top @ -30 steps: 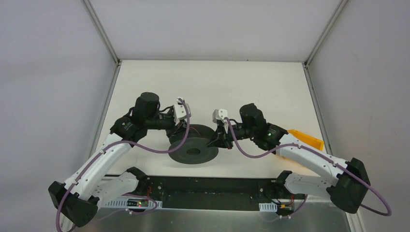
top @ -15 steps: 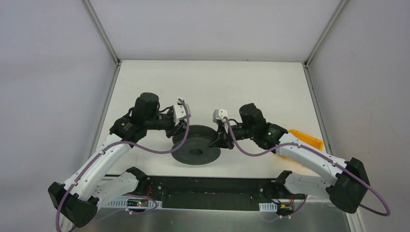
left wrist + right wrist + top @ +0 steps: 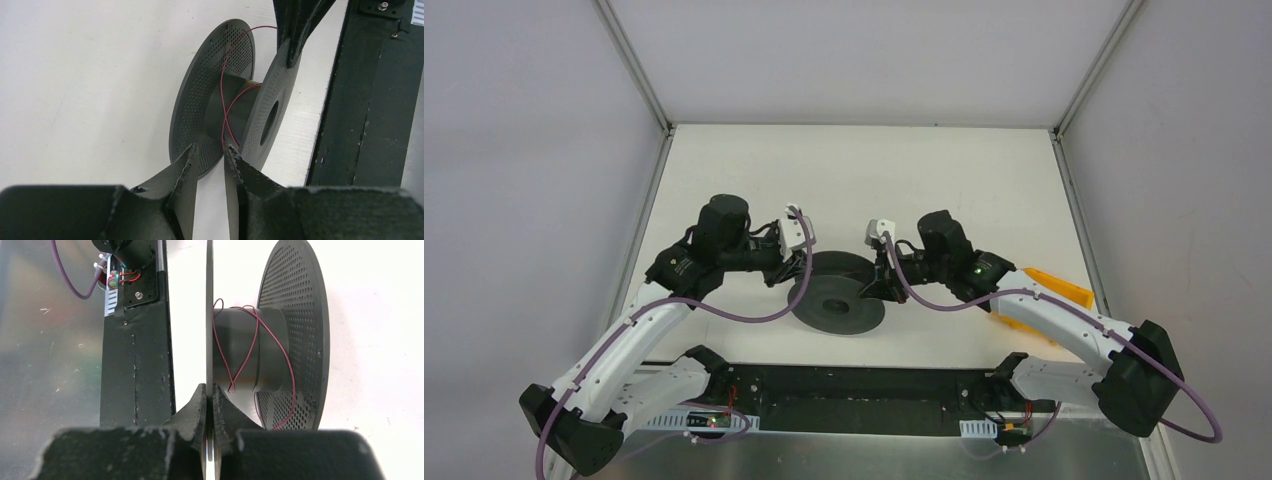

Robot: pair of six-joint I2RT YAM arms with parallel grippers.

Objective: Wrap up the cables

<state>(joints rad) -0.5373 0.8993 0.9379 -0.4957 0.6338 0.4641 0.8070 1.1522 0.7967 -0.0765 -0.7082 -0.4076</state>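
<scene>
The dark grey two-flanged spool (image 3: 836, 303) is held tilted above the table between my grippers. The thin reddish cable (image 3: 227, 112) runs in loose loops round its core and also shows in the right wrist view (image 3: 240, 365). My right gripper (image 3: 210, 386) is shut on the edge of the spool's near flange (image 3: 209, 315); it shows at the spool's right in the top view (image 3: 872, 288). My left gripper (image 3: 210, 148) is open at the spool's left edge (image 3: 796, 268). A cable strand reaches its right fingertip (image 3: 231, 150).
An orange object (image 3: 1056, 288) lies on the table behind my right arm. The black base strip (image 3: 864, 395) runs along the near table edge, close to the spool (image 3: 370, 100). White walls enclose the table on three sides.
The spool has shifted a little right. Both grippers moved slightly with it; the right one keeps its hold on the flange.
</scene>
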